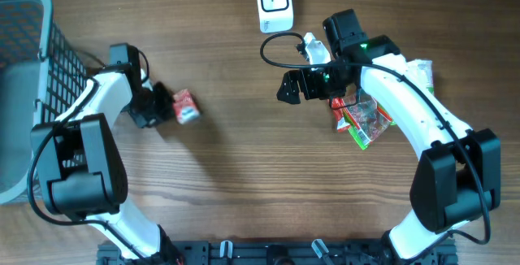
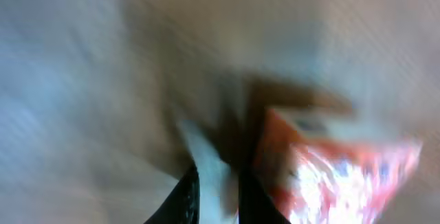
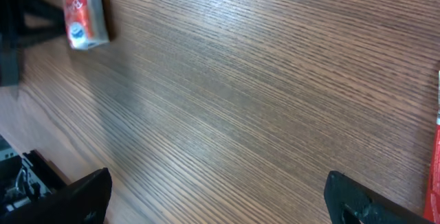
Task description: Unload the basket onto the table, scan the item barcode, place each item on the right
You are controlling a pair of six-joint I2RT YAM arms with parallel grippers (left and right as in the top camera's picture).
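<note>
Brown wood-grain table (image 1: pixel 236 184), grain running sideways, evenly lit.

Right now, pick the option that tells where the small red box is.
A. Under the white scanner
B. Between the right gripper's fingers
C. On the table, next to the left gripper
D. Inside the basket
C: the overhead view shows the small red box lying on the wooden table right beside the left gripper.

table (image 3: pixel 240 80): matt wood grain | box (image 1: pixel 186 106): printed card | scanner (image 1: pixel 274 3): smooth plastic
</note>
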